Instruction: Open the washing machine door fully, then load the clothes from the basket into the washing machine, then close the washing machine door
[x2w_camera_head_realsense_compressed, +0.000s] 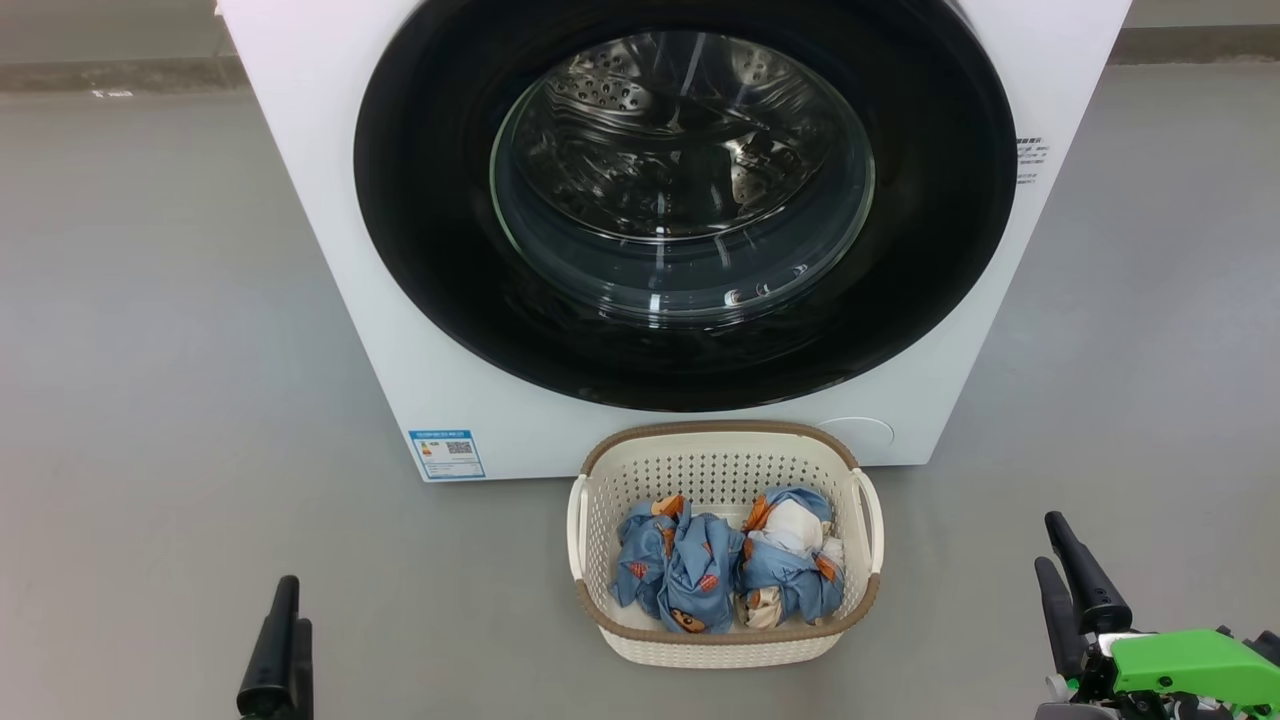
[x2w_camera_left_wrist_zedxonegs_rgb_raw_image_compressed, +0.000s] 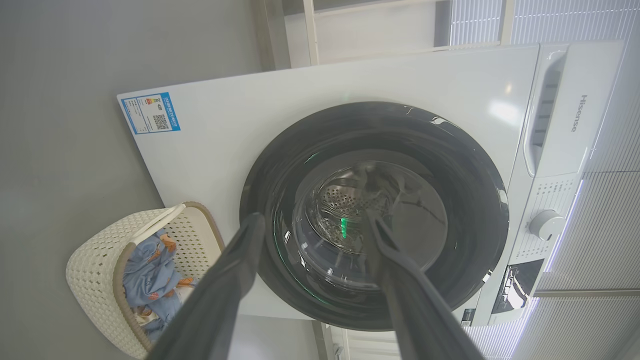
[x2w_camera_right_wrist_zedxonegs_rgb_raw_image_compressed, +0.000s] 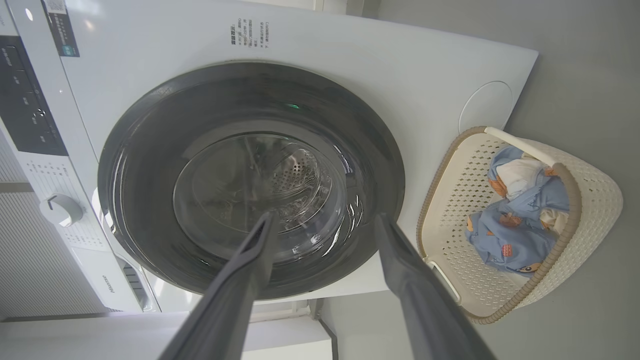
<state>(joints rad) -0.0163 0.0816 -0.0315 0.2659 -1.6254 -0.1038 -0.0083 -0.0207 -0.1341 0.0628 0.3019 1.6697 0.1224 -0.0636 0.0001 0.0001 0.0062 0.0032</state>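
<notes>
Bundles of light blue fabric with orange prints and white patches, the clothes (x2w_camera_head_realsense_compressed: 700, 575), lie side by side in the small cream-white perforated plastic basket with a brown rim (x2w_camera_head_realsense_compressed: 720, 432) in our head view. We judge the basket stands on the grey floor (x2w_camera_head_realsense_compressed: 150, 350), just in front of the big white box-shaped washing machine (x2w_camera_head_realsense_compressed: 320, 250), so that the load has only a short way to travel. Above it, the large round washing machine door with its glossy black rim and bulging glass window (x2w_camera_head_realsense_compressed: 685, 190) stands slightly ajar, so opening it fully is the step in hand. Our left gripper (x2w_camera_head_realsense_compressed: 295, 605) shows at the lower left and our right gripper (x2w_camera_head_realsense_compressed: 1048, 540) at the lower right. Both are well apart from door and basket and hold nothing.

From the left wrist view, the left gripper's two long dark fingers stand spread wide with nothing between them, aimed at the door's glass. The basket sits close against the machine's front; we cannot tell whether they touch.

From the right wrist view, the right gripper is likewise spread wide and empty, pointing at the glass and rim. We judge both grippers are held open and back so that either can go for the door's edge. We see no handle plainly, so where to catch the rim is hard to say.
</notes>
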